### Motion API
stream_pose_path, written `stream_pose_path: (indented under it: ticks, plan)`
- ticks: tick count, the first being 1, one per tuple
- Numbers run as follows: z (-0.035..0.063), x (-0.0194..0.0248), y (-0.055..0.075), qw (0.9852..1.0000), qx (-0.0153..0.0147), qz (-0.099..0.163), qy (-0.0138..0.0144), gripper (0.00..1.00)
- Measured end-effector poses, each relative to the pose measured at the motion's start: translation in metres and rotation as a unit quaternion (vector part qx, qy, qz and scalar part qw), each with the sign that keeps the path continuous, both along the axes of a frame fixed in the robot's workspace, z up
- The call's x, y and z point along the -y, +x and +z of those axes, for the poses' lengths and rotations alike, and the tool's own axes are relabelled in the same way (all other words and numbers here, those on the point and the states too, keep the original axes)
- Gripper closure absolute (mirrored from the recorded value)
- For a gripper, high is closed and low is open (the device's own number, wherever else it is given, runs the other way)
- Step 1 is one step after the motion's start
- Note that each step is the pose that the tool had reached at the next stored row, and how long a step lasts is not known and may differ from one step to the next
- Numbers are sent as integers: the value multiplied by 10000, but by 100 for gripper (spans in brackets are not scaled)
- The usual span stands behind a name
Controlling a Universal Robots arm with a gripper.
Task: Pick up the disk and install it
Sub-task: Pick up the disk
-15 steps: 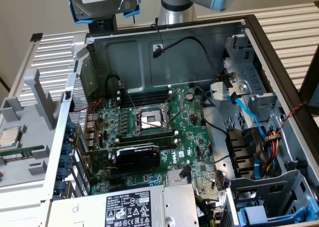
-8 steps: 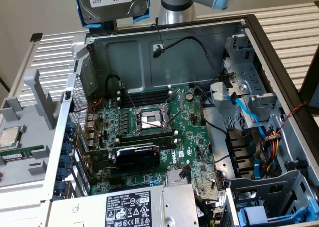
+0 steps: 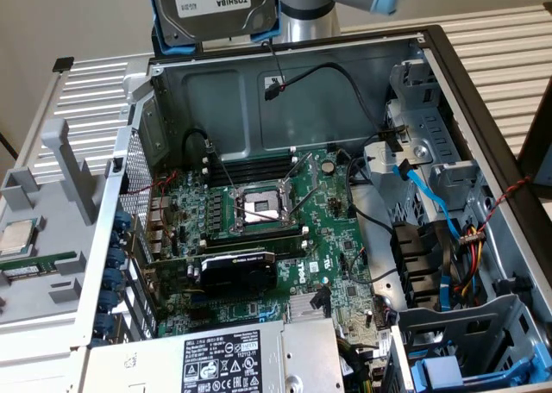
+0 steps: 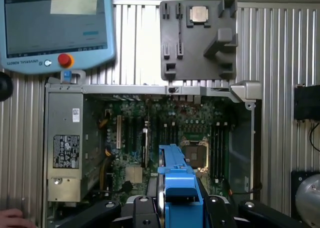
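The disk (image 3: 216, 5), silver with a white Toshiba label and a blue carrier frame, hangs high above the back wall of the open computer case (image 3: 483, 134). It is carried by the arm (image 3: 310, 5). In the wrist view the disk (image 4: 177, 173) shows edge-on as a blue carrier. My gripper (image 4: 180, 208) is shut on it, with black fingers (image 4: 145, 210) pressing both sides. Below it lie the motherboard (image 4: 165, 138) and the CPU socket (image 4: 195, 155).
The case holds a power supply (image 3: 224, 358), a graphics card (image 3: 237, 268) and a metal drive cage (image 3: 448, 195) with loose cables. Beside the case a grey tray (image 4: 200, 43) carries a CPU chip (image 4: 199, 14). A teach pendant (image 4: 55, 28) and a hand (image 4: 12, 218) lie nearby.
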State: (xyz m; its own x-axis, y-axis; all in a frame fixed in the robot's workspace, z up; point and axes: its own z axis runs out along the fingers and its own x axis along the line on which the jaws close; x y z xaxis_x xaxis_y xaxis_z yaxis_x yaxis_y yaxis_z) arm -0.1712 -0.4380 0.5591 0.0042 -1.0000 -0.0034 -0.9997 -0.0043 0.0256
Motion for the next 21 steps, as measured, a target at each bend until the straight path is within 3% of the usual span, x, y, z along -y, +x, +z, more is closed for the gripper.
stream_pose_path:
  ticks: [5,21]
  plan:
    - [9,69,132,10000,-3,0,1,63]
    - [61,372,490,10000,-11,0,11,63]
